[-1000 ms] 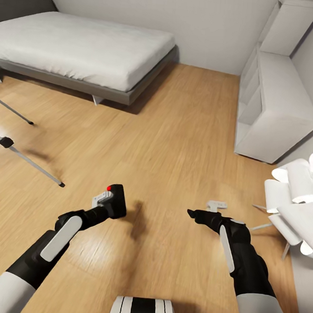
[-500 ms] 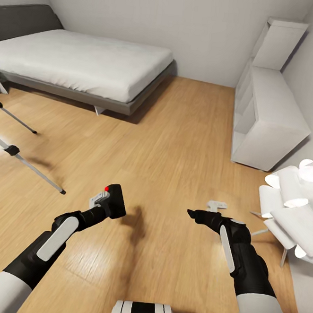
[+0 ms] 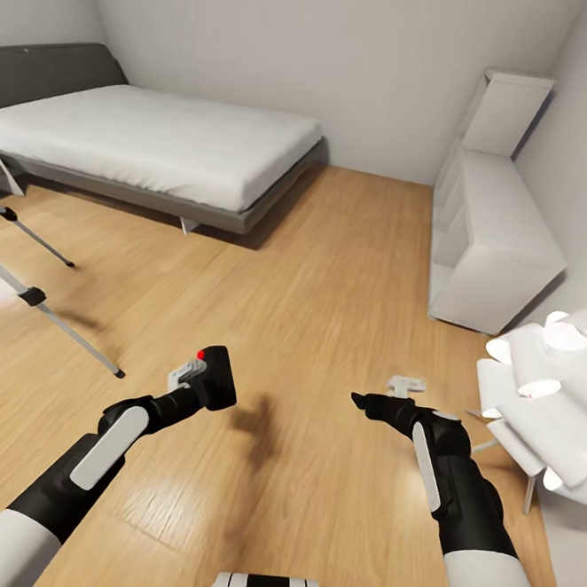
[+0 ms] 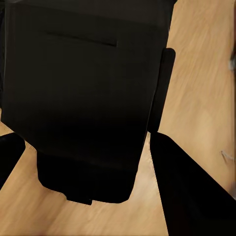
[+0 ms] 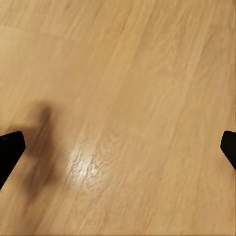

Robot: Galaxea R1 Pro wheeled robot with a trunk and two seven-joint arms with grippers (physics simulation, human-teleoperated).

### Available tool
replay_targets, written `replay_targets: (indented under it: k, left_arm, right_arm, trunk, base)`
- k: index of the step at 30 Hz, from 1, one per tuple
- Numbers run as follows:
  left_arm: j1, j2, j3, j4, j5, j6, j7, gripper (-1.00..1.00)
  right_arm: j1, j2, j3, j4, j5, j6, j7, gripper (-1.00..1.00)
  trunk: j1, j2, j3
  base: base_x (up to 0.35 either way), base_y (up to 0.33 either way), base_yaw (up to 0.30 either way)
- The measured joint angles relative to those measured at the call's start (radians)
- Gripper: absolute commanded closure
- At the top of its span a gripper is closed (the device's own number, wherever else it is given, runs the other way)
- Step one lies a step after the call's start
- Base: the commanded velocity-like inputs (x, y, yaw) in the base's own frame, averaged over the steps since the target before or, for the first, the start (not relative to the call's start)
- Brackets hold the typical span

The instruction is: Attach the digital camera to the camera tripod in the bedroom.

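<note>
The digital camera (image 3: 216,378), black with a red button on top, is held above the wood floor by my left gripper (image 3: 198,385), which is shut on it. In the left wrist view the camera's dark body (image 4: 83,98) sits between the two black fingers (image 4: 189,189). Two silver legs of the camera tripod (image 3: 66,331) with black joints and feet slant in from the left edge; its head is out of view. My right gripper (image 3: 362,400) hovers over bare floor, open and empty, its fingertips (image 5: 10,147) wide apart.
The low grey-framed bed (image 3: 156,135) with a white mattress stands at the back left. A white shelf unit (image 3: 490,235) lines the right wall. A white lamp-like cluster (image 3: 552,387) sits at the right edge. Open wood floor (image 3: 330,279) lies ahead.
The whole head view has shifted: bed, shelf and tripod legs sit lower in the picture and more wall shows. Both arms keep the same pose, the camera still held.
</note>
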Motion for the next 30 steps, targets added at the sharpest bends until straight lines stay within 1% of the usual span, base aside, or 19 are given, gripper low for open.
replay_targets:
  k: [30]
  left_arm:
    - [0.0,-0.001,0.001,0.0,-0.001,-0.002,0.003,1.0]
  right_arm:
    - [0.0,0.003,0.001,0.011,0.0,0.0,-0.002,-1.0]
  trunk:
    - [-0.013,0.007,0.116]
  base:
    - [0.0,0.0,0.0]
